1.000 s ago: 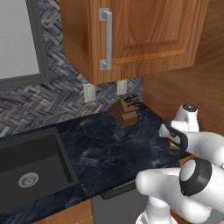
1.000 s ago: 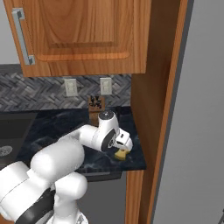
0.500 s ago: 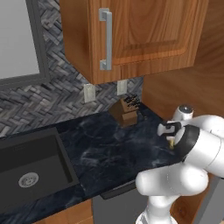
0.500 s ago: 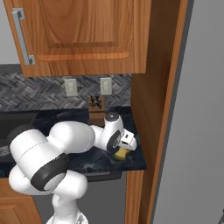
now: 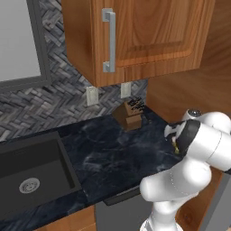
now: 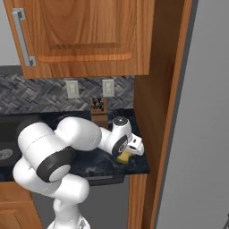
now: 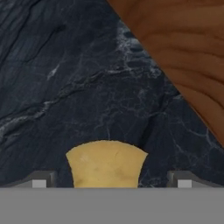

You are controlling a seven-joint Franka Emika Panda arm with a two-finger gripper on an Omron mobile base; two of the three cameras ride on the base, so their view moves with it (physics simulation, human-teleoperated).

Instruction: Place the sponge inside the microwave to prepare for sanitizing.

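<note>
The sponge is a yellow pad lying flat on the dark marble counter, close to the wooden side wall. My gripper hangs over it, open, with one fingertip on each side of the pad and a gap between each tip and the sponge. From the right base view the sponge sits near the counter's front right corner, under the gripper. In the left base view the arm's white bulk covers only part of that spot. The microwave is out of view.
A wooden knife block stands at the back of the counter, under the wall outlets. The black sink lies to the left. A tall wooden panel bounds the counter on the right, and an upper cabinet hangs overhead.
The arm has folded and swung its elbow round while the hand has stayed over the sponge, shifting slightly toward the wooden wall. The jaws remain open and the sponge has not moved.
</note>
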